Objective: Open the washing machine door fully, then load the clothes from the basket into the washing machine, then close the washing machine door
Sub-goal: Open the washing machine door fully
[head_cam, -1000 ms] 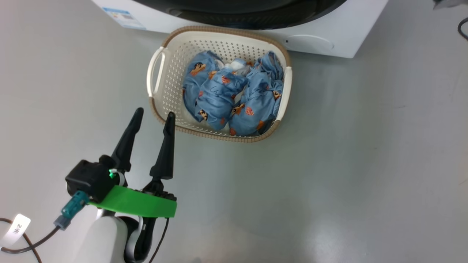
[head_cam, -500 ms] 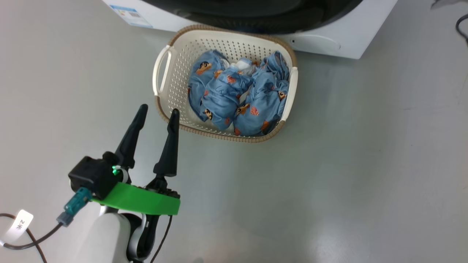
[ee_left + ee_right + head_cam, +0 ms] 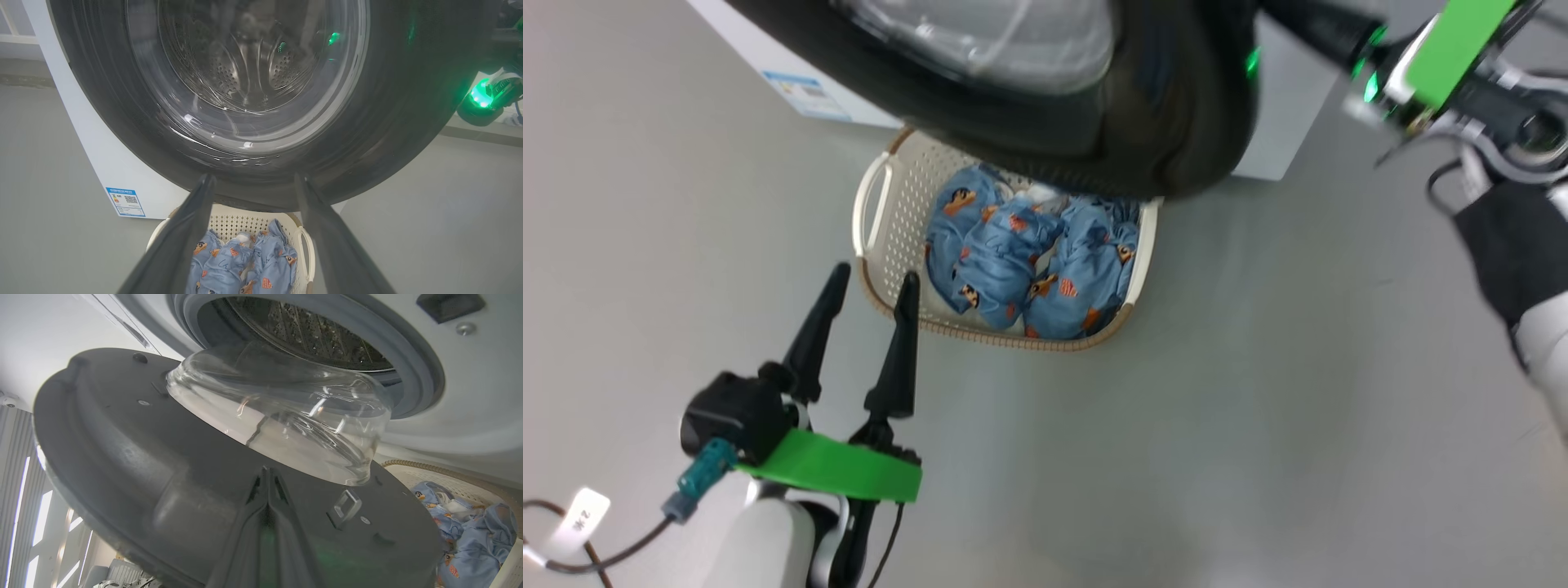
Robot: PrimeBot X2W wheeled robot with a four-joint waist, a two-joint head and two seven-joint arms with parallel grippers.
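Observation:
The washing machine door (image 3: 1111, 122) stands partly swung out from the white washing machine (image 3: 760, 49), and its black rim overhangs the far side of the basket (image 3: 894, 245). Light blue printed clothes (image 3: 1013, 261) lie heaped in the basket. My left gripper (image 3: 874, 276) is open and holds nothing, just short of the basket's near left corner. In the left wrist view the door (image 3: 245, 102) rises above the open gripper (image 3: 254, 179). My right gripper (image 3: 1298, 20) reaches in at the upper right. In the right wrist view this gripper (image 3: 265, 470) is shut, tips against the door's grey inner face (image 3: 122, 457) below the glass bulge (image 3: 278, 416).
The steel drum (image 3: 306, 330) shows behind the grey-blue gasket (image 3: 421, 363). A blue label (image 3: 805, 94) sits on the machine's front. Smooth grey floor (image 3: 1217, 408) stretches around the basket. A tagged cable (image 3: 572, 523) trails beside my left forearm.
The door has swung outward and covers the basket's far edge. My right arm has come into view at the upper right. The head camera has shifted; my left gripper stays open.

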